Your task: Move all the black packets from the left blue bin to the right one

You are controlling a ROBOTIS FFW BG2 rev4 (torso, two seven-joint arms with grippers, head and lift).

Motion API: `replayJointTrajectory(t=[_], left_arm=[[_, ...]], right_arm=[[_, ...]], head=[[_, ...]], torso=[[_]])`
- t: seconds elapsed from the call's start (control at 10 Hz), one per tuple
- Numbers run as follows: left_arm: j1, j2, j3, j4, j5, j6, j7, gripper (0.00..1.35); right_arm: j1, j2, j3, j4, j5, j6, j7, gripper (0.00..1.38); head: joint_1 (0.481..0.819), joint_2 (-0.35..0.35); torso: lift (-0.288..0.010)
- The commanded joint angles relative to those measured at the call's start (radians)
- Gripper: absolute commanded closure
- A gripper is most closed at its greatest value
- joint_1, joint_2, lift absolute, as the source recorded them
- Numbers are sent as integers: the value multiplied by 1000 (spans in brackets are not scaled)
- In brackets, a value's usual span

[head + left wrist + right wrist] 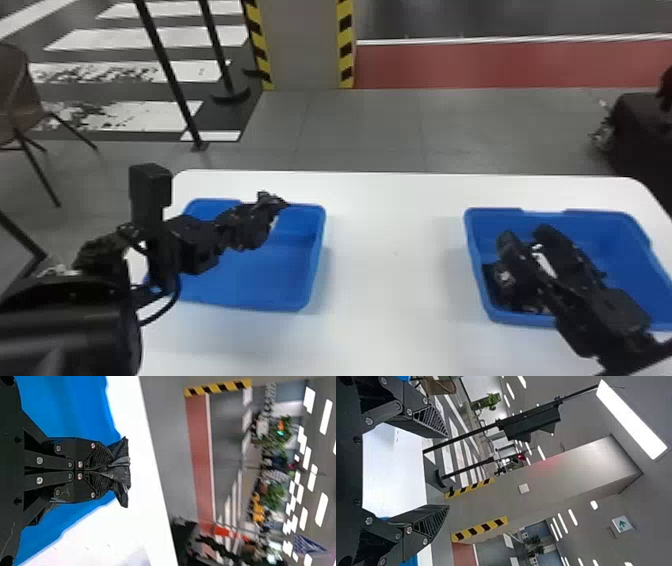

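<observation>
Head view gives me the left blue bin [280, 282] near the tabletop's left edge and the right blue bin [627, 255] by its right edge. Black packets [504, 281] lie in the right bin's near left corner, partly hidden by my right gripper [525, 234], which stands over that bin. My left arm crosses the left bin and covers part of it.

From the bottom left corner, that arm reaches toward the bin's far side, its left gripper [266, 212] pinching a crumpled black packet [270, 199] at the far rim. The right gripper's fingers are spread, with a gap between them.

The white tabletop [390, 295] has rounded far corners. Past its far edge I see grey floor, a striped pillar [305, 45] and, off left, a chair [19, 102].
</observation>
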Motion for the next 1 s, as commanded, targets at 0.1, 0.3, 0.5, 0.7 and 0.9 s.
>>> replayJointTrajectory(t=[0.1, 0.3, 0.5, 0.7, 0.9], left_arm=[[-16, 0, -103, 42, 87, -182, -11, 1204], [-72, 0, -202, 148, 125, -243, -31, 1204], [-153, -4, -310, 249, 154, -275, -43, 1204], [-200, -9, -382, 288, 176, -278, -46, 1204], [-215, -10, -419, 305, 191, -275, -46, 1204]], right_arm=[[-73, -1, 34, 18, -12, 49, 39, 430], [-115, -1, 56, 16, -27, 83, 59, 429], [-146, -1, 89, 21, -41, 130, 66, 429], [-193, -1, 115, 65, -46, 140, 69, 424], [-218, -1, 123, 77, -52, 140, 69, 424]], head=[[695, 66], [695, 18], [695, -24], [695, -68], [695, -91]], torso=[[-110], [-110], [-110], [-110], [-110]])
